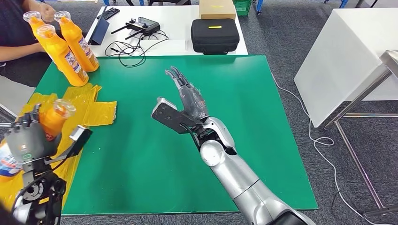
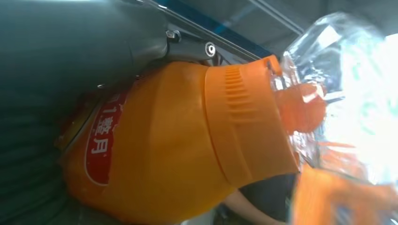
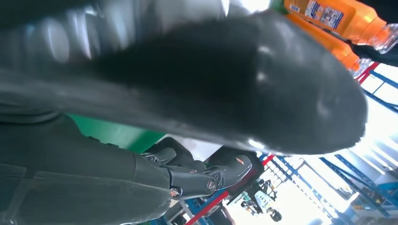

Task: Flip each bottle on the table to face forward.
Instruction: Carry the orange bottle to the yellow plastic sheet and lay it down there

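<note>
The left hand (image 1: pixel 26 138) grips an orange bottle (image 1: pixel 54 119); it should turn it label forward, upright. The right hand (image 1: pixel 190 96) hovers, fingers apart.

1. Three orange plastic bottles (image 1: pixel 65 44) stand together at the far left corner of the green-topped bench (image 1: pixel 187 154), a person's arm (image 1: pixel 19 50) just behind them.
2. A crumpled yellow plastic sheet (image 1: pixel 89 105) lies along the bench's left edge, nearer than the trio.
3. The left hand (image 1: pixel 28 138) holds a fourth orange bottle (image 1: pixel 54 119) over that sheet.
4. The right hand (image 1: pixel 190 98) hangs above the bench's middle.
5. Behind the bench, a white bench (image 1: pixel 178 44) carries a black zipped case (image 1: pixel 215 35).
</note>
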